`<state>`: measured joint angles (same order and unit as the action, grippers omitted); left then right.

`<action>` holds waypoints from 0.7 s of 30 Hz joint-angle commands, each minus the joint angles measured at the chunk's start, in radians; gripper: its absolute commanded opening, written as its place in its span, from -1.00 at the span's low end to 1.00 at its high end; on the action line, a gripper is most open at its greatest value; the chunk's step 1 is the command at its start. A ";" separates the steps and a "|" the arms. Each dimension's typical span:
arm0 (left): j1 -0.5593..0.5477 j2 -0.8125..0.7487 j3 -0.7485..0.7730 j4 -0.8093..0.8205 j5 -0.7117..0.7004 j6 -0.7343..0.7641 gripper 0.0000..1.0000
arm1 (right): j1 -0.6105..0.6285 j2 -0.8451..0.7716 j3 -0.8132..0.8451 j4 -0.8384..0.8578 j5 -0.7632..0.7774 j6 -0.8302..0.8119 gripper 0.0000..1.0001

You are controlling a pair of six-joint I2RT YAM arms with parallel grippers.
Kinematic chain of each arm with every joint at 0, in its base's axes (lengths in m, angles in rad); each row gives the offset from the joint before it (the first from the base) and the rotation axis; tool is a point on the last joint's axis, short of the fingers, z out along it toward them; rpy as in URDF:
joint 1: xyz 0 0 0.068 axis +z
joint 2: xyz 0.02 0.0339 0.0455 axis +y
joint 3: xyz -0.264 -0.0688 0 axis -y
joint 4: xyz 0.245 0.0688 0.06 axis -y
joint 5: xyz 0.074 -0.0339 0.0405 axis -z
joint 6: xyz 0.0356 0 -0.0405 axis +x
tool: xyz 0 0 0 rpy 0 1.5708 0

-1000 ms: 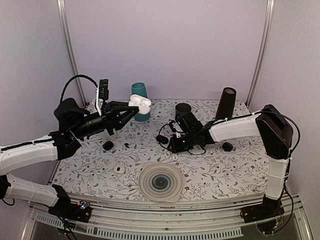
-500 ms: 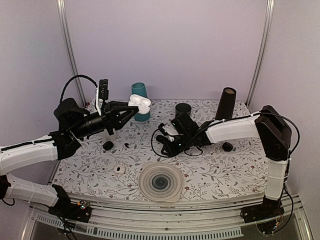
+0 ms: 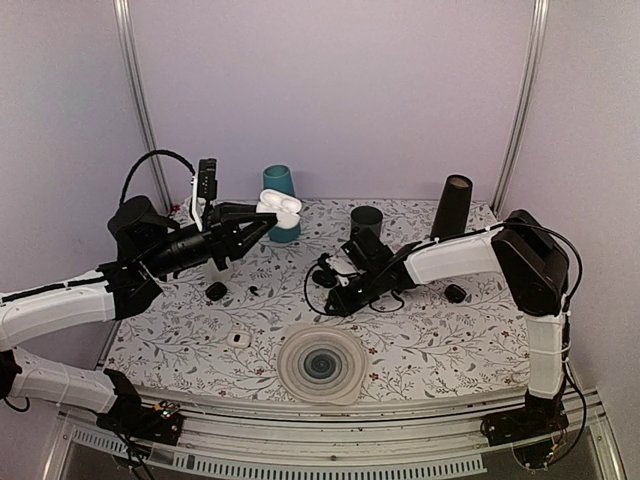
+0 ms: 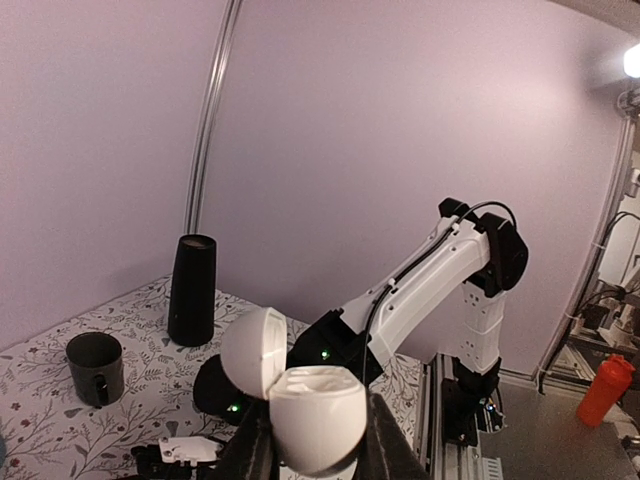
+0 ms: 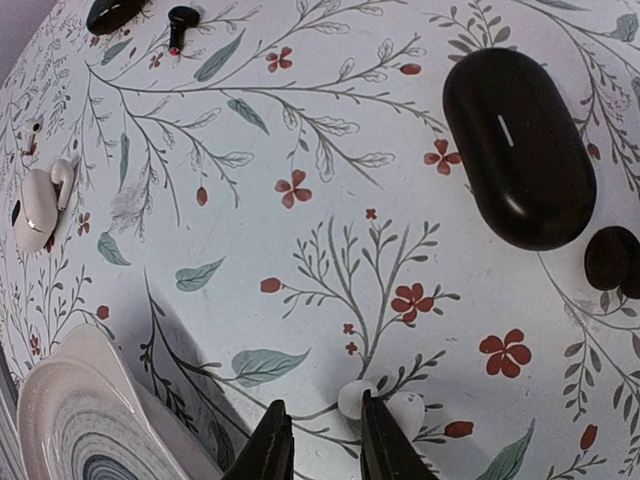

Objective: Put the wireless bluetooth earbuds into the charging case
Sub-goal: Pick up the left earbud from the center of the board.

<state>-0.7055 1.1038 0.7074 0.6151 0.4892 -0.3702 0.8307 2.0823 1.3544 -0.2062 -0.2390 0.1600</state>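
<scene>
- The left fingers (image 3: 262,224) were clamped tight on the white charging case (image 4: 312,418). They held it in the air above the worktop's (image 3: 420,340) far-left part, and its domed lid (image 4: 254,350) was swung open.
- In the top view the case sat right in front of the teal cup (image 3: 279,188).
- The right fingers (image 5: 322,425) were low over the middle of the worktop, with a narrow gap between them through which the flowered cloth showed.
- A white earbud (image 5: 352,399) lay on the worktop right at the tip of one right finger, partly hidden behind it. I could not tell whether the finger touched it, and nothing was visibly gripped.
- In the right wrist view a glossy black case (image 5: 518,160), closed, lay at 1 o'clock of those fingers. Two small black earbuds (image 5: 612,260) lay just beside it at its 4 o'clock.
- A small white case (image 5: 40,205) lay well apart at 10 o'clock in that view. In the top view it was at 10 o'clock of the ribbed plate (image 3: 320,366).
- Another black case (image 3: 216,291) and a tiny black earbud (image 3: 256,290) lay on the worktop below the raised left arm.
- A black mug (image 3: 367,218) stood at 12 o'clock of the right fingers in the top view, and a tall black cylinder (image 3: 452,207) stood at its 3 o'clock.
- A small dark object (image 3: 455,293) lay at 6 o'clock of the cylinder, too small to identify.
</scene>
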 commanded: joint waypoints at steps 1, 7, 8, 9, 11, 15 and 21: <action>0.014 -0.016 0.003 0.010 0.009 0.000 -1.00 | -0.017 0.021 0.010 -0.003 -0.022 0.015 -0.53; 0.015 -0.016 0.001 0.010 0.009 -0.002 -1.00 | -0.033 0.021 -0.004 0.015 -0.014 0.037 -0.53; 0.015 -0.016 0.001 0.011 0.010 -0.002 -1.00 | -0.034 0.022 -0.003 0.018 -0.013 0.039 -0.53; 0.015 -0.016 0.001 0.010 0.011 -0.003 -1.00 | -0.036 0.024 -0.003 0.019 -0.013 0.039 -0.53; 0.015 -0.017 0.000 0.010 0.011 -0.003 -1.00 | -0.037 0.029 0.001 0.020 -0.014 0.039 -0.53; 0.015 -0.017 0.000 0.011 0.012 -0.004 -1.00 | -0.042 0.038 0.005 0.022 -0.014 0.039 -0.53; 0.017 -0.019 0.000 0.010 0.014 -0.005 -1.00 | -0.053 0.052 0.010 0.034 -0.008 0.038 -0.53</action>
<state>-0.7036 1.1038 0.7074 0.6151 0.4896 -0.3702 0.7975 2.0964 1.3544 -0.1829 -0.2653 0.1944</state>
